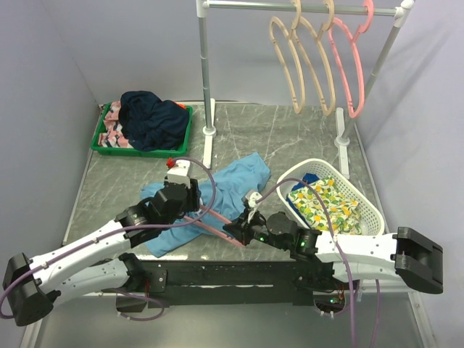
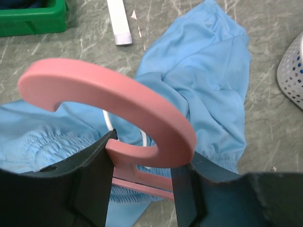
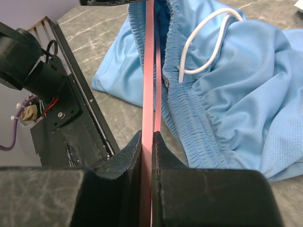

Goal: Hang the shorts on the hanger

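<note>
Left wrist | left jaws grip hanger (image 2: 135, 101) neck | right jaws clamp its bar | shorts (image 2: 208, 80) beneath

A grey marble-patterned tabletop (image 1: 290, 130) is boxed in by pale lavender walls (image 1: 43, 72) on three sides. A white-posted metal clothes rail (image 1: 206, 72) stands at its far edge.

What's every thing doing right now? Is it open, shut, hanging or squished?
Shorts: crumpled on the table, not hung yet.
Pink hanger: off the rail, held above the shorts.
Left pincer: shut on the hanger's neck.
Right pincer: shut on the hanger's thin bar.
Other hangers: hanging on the rail.
Dark garment: bunched in the green bin.
Lemon cloth: crumpled in the white basket.
</note>
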You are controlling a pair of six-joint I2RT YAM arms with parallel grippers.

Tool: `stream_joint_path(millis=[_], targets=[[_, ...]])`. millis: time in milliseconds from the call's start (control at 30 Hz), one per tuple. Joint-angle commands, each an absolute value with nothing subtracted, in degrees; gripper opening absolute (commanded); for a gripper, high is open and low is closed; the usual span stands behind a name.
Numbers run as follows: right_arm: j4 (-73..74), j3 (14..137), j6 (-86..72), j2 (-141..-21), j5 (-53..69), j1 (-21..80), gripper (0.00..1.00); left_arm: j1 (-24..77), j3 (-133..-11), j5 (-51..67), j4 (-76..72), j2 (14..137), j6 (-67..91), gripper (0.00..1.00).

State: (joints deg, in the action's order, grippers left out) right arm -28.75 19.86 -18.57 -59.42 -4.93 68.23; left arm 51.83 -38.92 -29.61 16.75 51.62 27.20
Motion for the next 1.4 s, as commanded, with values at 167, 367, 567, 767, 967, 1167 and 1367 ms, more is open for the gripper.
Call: stream_joint_path(millis=[167,367,567,767,967,1167,1367], targets=[[-24.97,25.31,-22.49,-57.75,-10.1,68.64,0.51,51.59,-37.27,-34.98,9.32,46.76,28.92,0.01],[-13.73,22.86,-34.24,-45.72,-24.48,68.21,0.95,52.29,-36.21,-36.56,9.23,47.64,29.18,0.01],[-7.91,15.31,-45.68,-32.09,-26.81,65.14,0.93,52.73,-34.19,-37.35,8.96,45.44,29.97,0.01],[-13.96,9.94,-50.09,-37.16,-17.85,61.0,0.77,52.82,-34.1,-37.97,8.96,44.39,30.23,0.01],[-23.63,11.6,-48.43,-54.82,-14.33,61.43,0.64,52.91,-33.31,-37.97,8.17,42.28,30.41,0.01],[-28.57,16.51,-46.67,-68.37,-14.84,65.29,0.64,52.91,-34.01,-37.97,8.88,43.42,30.5,0.01],[-28.48,18.45,-46.32,-72.16,-17.05,67.59,0.66,53.0,-34.19,-37.62,9.14,43.51,30.76,0.01]])
